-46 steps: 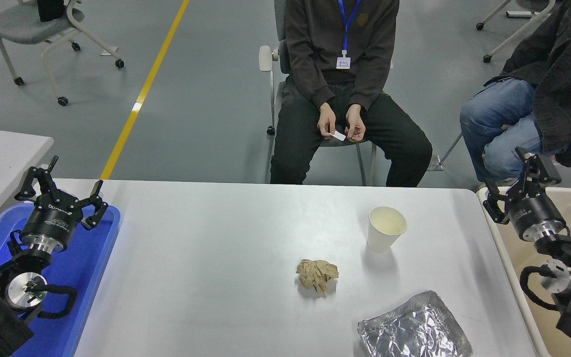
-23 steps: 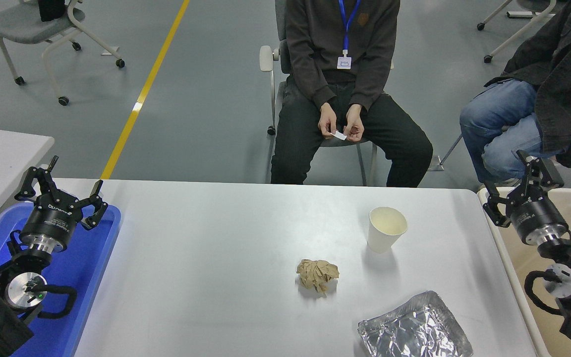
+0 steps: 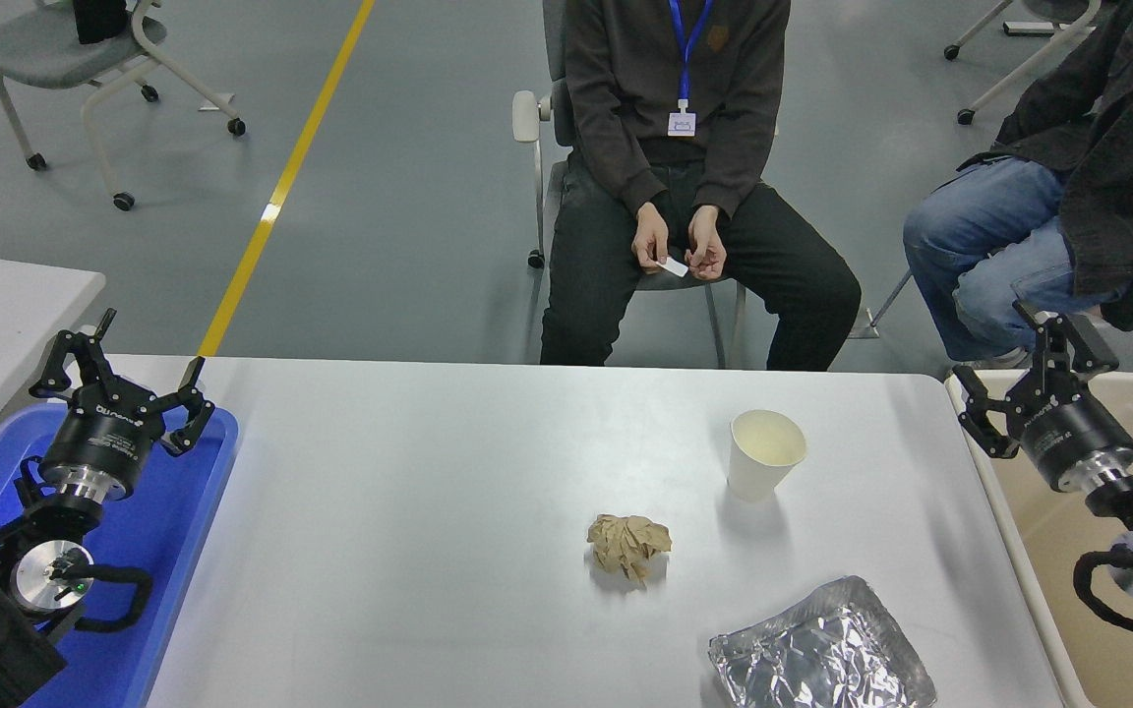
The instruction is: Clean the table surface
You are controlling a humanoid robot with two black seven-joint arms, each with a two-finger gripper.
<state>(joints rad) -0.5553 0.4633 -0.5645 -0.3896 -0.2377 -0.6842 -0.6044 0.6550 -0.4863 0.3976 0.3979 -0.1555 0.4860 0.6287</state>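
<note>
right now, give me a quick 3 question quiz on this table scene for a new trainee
1. True or false: the right gripper is holding the paper cup.
2. Which item lies nearest the table surface's near edge?
A. the paper cup
B. the crumpled brown paper
C. the foil tray
3. Fill in: the left gripper hangs over the ____ tray.

Key
1. False: it is open and empty, over the beige bin off the table's right end.
2. C.
3. Blue.
</note>
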